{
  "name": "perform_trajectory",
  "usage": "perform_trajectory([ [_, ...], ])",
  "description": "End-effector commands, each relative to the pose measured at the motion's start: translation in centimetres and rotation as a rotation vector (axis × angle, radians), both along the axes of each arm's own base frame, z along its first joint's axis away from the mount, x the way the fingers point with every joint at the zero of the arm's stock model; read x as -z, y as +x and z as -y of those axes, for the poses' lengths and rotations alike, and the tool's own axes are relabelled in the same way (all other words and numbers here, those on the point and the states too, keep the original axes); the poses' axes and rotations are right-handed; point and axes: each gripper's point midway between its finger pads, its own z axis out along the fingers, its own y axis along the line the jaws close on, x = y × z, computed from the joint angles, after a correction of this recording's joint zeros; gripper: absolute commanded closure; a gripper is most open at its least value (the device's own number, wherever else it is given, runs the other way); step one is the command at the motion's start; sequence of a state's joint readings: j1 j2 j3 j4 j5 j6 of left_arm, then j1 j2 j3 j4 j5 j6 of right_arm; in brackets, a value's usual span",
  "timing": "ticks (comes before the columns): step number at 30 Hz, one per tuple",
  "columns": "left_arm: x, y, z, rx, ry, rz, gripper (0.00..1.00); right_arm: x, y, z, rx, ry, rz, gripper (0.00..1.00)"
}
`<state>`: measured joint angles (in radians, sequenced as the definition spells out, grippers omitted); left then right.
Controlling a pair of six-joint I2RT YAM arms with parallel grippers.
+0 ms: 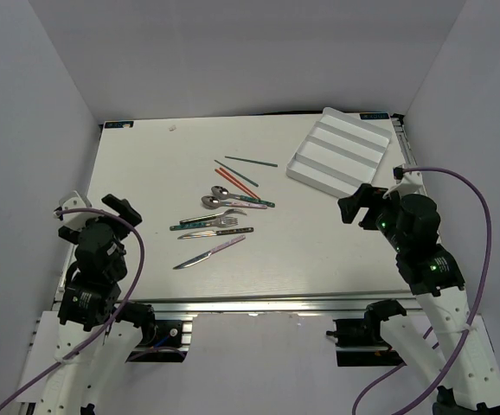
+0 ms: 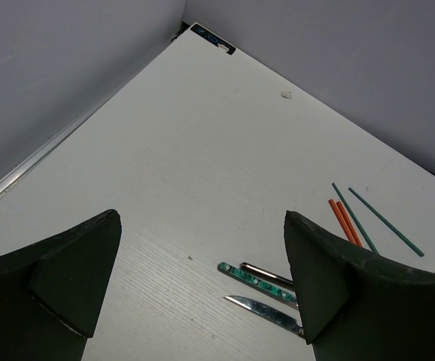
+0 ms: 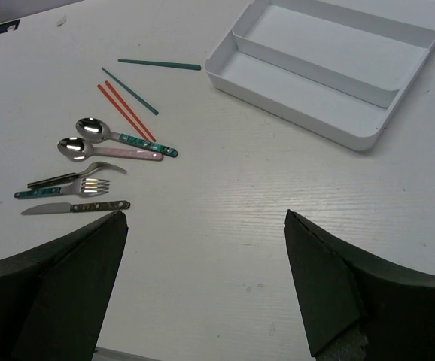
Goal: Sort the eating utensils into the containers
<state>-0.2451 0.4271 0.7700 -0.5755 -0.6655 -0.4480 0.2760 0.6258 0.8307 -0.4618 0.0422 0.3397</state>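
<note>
Right wrist view: our right gripper (image 3: 202,248) hangs with jaws spread wide and empty, and the left gripper (image 2: 202,256) likewise. The utensils (image 3: 91,128) lie scattered well left of the tray (image 3: 285,109). We should pinch one handle crosswise, then lay it along a slot.

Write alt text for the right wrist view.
A white cutlery tray with empty slots lies upper right on a white table; to its left lie two spoons, two forks, a knife, red-orange chopsticks and green chopsticks. The open right claw frames the bottom corners.
</note>
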Motion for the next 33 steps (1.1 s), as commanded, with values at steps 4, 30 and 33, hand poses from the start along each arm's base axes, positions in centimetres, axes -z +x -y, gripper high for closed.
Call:
perform_trajectory([
  [4,-0.5,0.1,-0.1,-0.007,-0.005,0.005,0.02,-1.6,0.2,0.3,0.014,0.004,0.067,0.11],
  [30,2.6,2.2,0.4,-0.007,0.033,-0.146,0.02,19.6,18.0,-27.9,-0.751,-0.691,-0.27,0.65],
  [33,2.7,2.3,0.5,-0.002,0.034,-0.153,0.02,21.2,17.3,-27.9,-0.794,-0.696,-0.295,0.66],
])
